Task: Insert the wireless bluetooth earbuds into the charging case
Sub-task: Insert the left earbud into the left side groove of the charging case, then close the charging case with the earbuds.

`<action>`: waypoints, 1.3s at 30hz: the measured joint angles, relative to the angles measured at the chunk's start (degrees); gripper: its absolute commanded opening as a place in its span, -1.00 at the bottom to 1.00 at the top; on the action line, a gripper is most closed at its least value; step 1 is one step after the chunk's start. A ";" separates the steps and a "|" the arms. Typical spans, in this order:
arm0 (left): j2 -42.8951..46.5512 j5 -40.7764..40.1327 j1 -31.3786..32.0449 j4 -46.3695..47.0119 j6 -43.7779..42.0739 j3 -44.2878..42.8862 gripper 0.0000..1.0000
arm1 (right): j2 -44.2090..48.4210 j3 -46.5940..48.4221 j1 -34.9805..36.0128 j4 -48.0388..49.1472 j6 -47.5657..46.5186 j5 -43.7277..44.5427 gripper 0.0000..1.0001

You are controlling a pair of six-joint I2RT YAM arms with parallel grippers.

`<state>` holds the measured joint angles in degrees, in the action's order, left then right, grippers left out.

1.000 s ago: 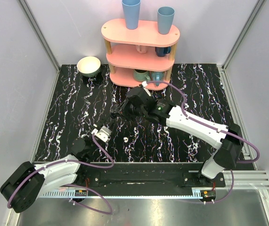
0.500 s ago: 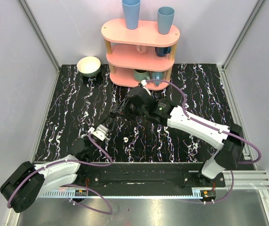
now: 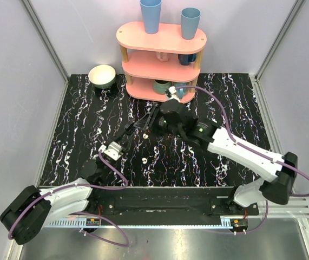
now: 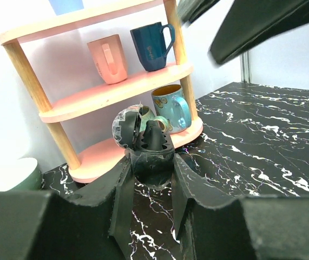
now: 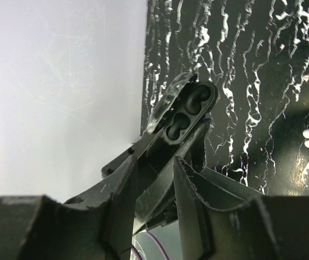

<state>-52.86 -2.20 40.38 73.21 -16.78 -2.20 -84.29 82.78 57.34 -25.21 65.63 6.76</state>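
Well, at the far left a cream ceramic bowl with a pale green outside (image 3: 102,76) sits on the tabletop near the back corner, and its inside shows only its own glaze. Next over, my left gripper (image 4: 151,169) is clamped on the small dark rounded plastic charging case (image 4: 148,151), one finger on each side of it. The case's lid (image 4: 126,127) stands hinged open. Seen from my right wrist, its two moulded wells (image 5: 184,111) show bare and dark.

One tiny white glossy earbud (image 3: 145,160) lies on the table on the near side of the case, apart from it and just right of my left fingers. My right gripper (image 5: 154,162) hangs just above the open case, jaws apart with nothing pinched between them.

Further right stands the pink three-tier oval wooden shelf (image 3: 168,39). Two tall light blue plastic tumblers (image 3: 150,15) stand upright on top. A pink mug (image 4: 107,58) and a navy mug (image 4: 153,46) sit on the middle tier. A pale blue patterned mug (image 4: 173,108) is on the bottom tier, with another mug partly hidden behind the lid. What the cups hold I cannot see.

The tabletop (image 3: 224,108) is black marble-look with white veins, and a black rail (image 3: 159,203) runs along its near edge. Pale walls (image 3: 13,81) with aluminium posts close in the cell.
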 measured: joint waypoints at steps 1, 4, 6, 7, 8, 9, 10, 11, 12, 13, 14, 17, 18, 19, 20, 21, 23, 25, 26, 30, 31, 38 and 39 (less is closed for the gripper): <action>0.00 -0.28 0.00 0.02 0.26 0.00 -1.00 | 1.62 -1.25 0.00 1.18 -1.33 -0.02 -0.15; 0.24 -1.25 0.00 -0.11 1.27 0.00 -1.00 | 6.34 -5.05 0.02 4.22 -4.68 -0.15 -0.07; 0.83 -1.92 0.00 -0.15 2.34 0.00 -1.00 | 8.59 -6.54 0.00 5.57 -7.21 0.26 0.00; 1.29 -2.25 0.00 -0.22 3.23 0.00 -1.00 | 9.31 -6.91 0.00 6.19 -8.74 0.35 0.03; 1.92 -2.54 0.00 -0.26 4.04 0.00 -1.00 | 9.86 -7.15 0.00 6.84 -10.45 0.46 0.07; 2.71 -2.73 0.00 -0.28 5.05 0.00 -1.00 | 10.34 -7.39 -0.02 7.50 -12.50 0.63 0.08; 3.67 -2.82 0.00 -0.24 6.27 0.00 -1.00 | 10.73 -7.61 -0.13 8.02 -14.32 0.66 0.10; 4.68 -2.78 0.00 -0.24 7.28 0.00 -1.00 | 11.13 -7.89 -0.42 8.37 -16.00 0.52 0.12; 6.40 -2.69 0.00 -0.37 8.66 -0.02 -1.00 | 11.54 -8.28 -0.87 8.74 -17.79 0.24 0.12; 7.63 -2.36 0.00 -0.26 9.68 -0.07 -1.00 | 12.04 -8.83 -1.57 9.09 -19.41 -0.33 0.13; 9.31 -1.90 0.00 -0.26 10.91 -0.28 -1.00 | 12.52 -9.38 -2.58 9.14 -20.81 -0.83 0.14; 13.00 0.46 -0.02 0.11 13.99 -1.22 -1.00 | 13.75 -10.84 -6.16 9.09 -24.15 -2.45 0.21; 13.68 1.07 -0.02 0.24 14.73 -1.38 -1.00 | 14.12 -11.30 -7.39 9.11 -25.42 -3.08 0.24; 14.43 2.21 -0.02 0.44 15.65 -1.53 -1.00 | 14.51 -11.69 -8.28 9.09 -26.69 -3.39 0.25; 14.91 3.19 -0.02 0.35 16.44 -1.60 -1.00 | 14.91 -12.04 -8.85 9.07 -27.76 -3.45 0.27; 15.21 4.24 -0.02 0.00 17.14 -1.66 -1.00 | 15.39 -12.37 -9.22 9.09 -29.16 -3.45 0.29; 15.39 6.54 -0.02 -1.11 18.27 -1.77 -1.00 | 16.50 -12.74 -9.31 9.05 -31.67 -3.54 0.32; 15.19 9.09 -0.02 -2.25 19.37 -2.08 -1.00 | 17.59 -12.79 -9.33 9.11 -34.18 -4.00 0.34; 14.86 10.86 -0.02 -2.89 20.02 -2.36 -1.00 | 17.99 -12.79 -9.38 9.11 -35.10 -4.26 0.34; 12.28 18.01 -0.09 -3.28 22.60 -3.82 -1.00 | 18.86 -12.74 -9.49 8.94 -39.06 -4.83 0.36; 11.61 19.96 -0.09 -3.26 23.19 -4.22 -1.00 | 18.86 -12.72 -9.51 8.85 -39.74 -4.94 0.36; 5.66 28.98 -0.37 -1.46 27.71 -5.22 -1.00 | 18.29 -11.39 -9.68 8.04 -42.58 -10.97 0.38; 5.05 29.42 -0.44 -1.38 28.22 -5.22 -1.00 | 18.05 -11.04 -9.68 8.04 -42.66 -11.80 0.38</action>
<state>-47.81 27.22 39.94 71.83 11.44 -7.42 -66.24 71.75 47.66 -17.17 22.96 -5.04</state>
